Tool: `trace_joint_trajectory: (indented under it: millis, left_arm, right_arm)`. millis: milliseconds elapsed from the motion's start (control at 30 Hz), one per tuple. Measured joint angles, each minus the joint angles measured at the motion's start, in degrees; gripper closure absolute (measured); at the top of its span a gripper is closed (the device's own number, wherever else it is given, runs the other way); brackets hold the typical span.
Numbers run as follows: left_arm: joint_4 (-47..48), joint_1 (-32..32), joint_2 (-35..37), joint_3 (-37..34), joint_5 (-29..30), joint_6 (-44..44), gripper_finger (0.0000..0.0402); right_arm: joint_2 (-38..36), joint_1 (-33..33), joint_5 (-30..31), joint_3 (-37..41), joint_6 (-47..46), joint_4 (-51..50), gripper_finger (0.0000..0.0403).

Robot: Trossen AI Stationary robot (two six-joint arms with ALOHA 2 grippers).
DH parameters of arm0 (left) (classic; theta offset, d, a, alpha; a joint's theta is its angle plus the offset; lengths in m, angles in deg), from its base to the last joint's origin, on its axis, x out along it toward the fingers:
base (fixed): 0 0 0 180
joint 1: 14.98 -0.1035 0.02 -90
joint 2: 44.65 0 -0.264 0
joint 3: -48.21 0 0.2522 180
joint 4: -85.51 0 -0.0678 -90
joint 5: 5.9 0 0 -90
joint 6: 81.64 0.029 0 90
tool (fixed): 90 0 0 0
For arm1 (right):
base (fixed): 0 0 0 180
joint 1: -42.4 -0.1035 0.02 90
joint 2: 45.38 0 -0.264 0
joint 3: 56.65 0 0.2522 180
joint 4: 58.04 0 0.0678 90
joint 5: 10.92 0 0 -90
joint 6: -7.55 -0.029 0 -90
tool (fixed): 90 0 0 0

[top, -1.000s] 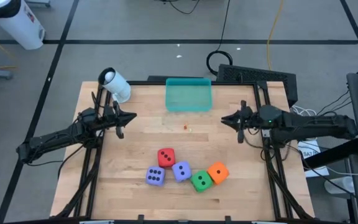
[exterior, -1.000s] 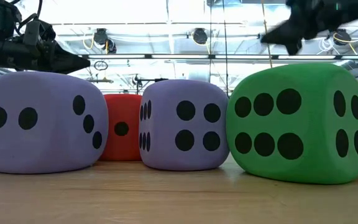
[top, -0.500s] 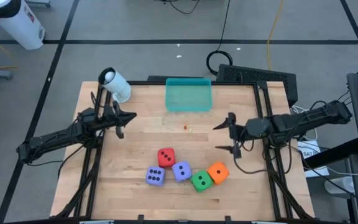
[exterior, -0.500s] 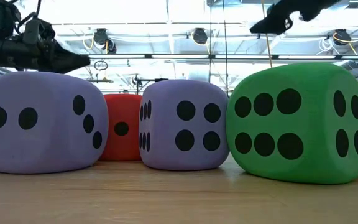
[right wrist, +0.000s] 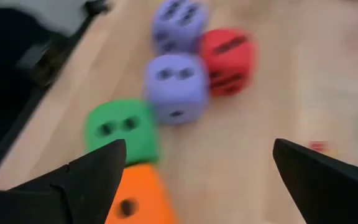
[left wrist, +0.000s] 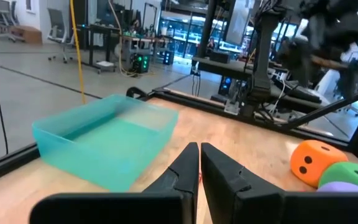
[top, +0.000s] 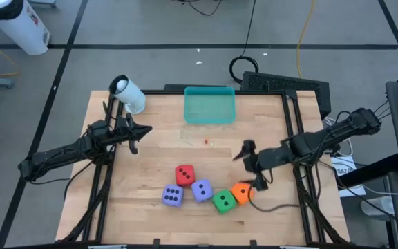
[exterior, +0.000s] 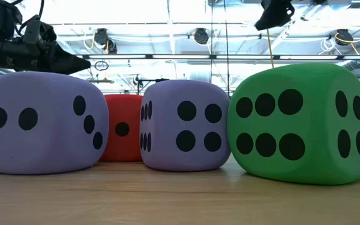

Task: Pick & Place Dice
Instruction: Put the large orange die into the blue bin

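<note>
Red die (top: 184, 174), green die (top: 222, 201), orange die (top: 241, 191), teal tray (top: 209, 106).

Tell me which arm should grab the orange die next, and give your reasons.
Right. The right gripper hangs open just above the orange die, which shows at the bottom edge of its wrist view. The left gripper waits shut at the table's far left edge, with the other dice between it and the orange one.
</note>
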Motion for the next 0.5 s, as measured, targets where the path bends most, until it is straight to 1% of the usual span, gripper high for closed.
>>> trace_joint_trajectory:
  millis: [133, 233, 300, 400, 500]
  left_arm:
    - [1.20, 0.00, 0.02, 0.00, -0.09, -2.24, 0.0376]
    - [2.08, 0.00, 0.00, 0.00, -1.88, -4.15, 0.0376]
    - [1.80, 0.00, 0.00, 0.00, -2.88, -3.55, 0.0376]
    - [1.19, 0.04, 0.00, 0.00, -3.00, -2.71, 0.0376]
    - [1.12, 0.04, 0.00, 0.00, -3.14, -4.09, 0.0376]
  right_arm:
    - [2.80, -1.86, -2.29, 0.00, -0.86, -2.69, 0.0004]
    - [3.43, -3.14, -2.06, 0.00, -0.87, -4.50, 0.0003]
    - [3.84, -4.07, -2.14, 0.00, -0.04, -3.96, 0.0005]
    - [5.19, -5.52, -1.87, 0.00, 2.07, -3.92, 0.0006]
    - [8.01, -6.57, -1.55, 0.00, 3.81, -3.59, 0.0004]
